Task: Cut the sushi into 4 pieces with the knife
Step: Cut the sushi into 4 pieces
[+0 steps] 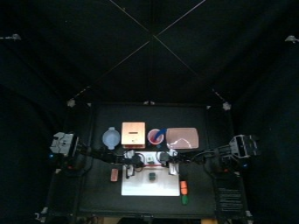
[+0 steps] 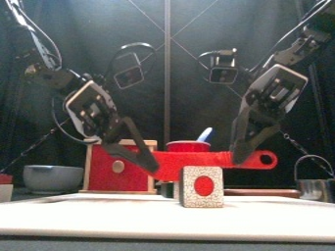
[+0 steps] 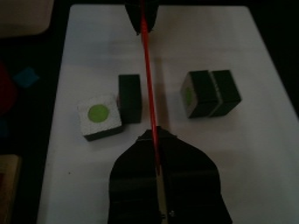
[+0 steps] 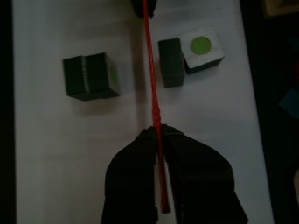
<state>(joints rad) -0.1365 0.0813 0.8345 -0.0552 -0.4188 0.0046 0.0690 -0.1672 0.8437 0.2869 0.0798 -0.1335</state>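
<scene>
Open lane of bare board [image 3: 166, 96] between the slice [image 3: 129, 94] and the double block [image 3: 211, 93] — room to pass there. My knife [image 3: 143, 61] spans it overhead — end piece [image 3: 100, 119] just beyond the slice.

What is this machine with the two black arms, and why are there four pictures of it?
It is a robot with two black arms, each ending in a pincer. One picture looks down from high above, one looks level across the table from its front edge, and two come from little cameras on the wrists. The left pincer and the right pincer each grip one end of a thin red toy knife, holding it over a white cutting board. On the board lie three dark green toy sushi pieces: an end slice with a white face, a thin slice and a thicker double block.
</scene>
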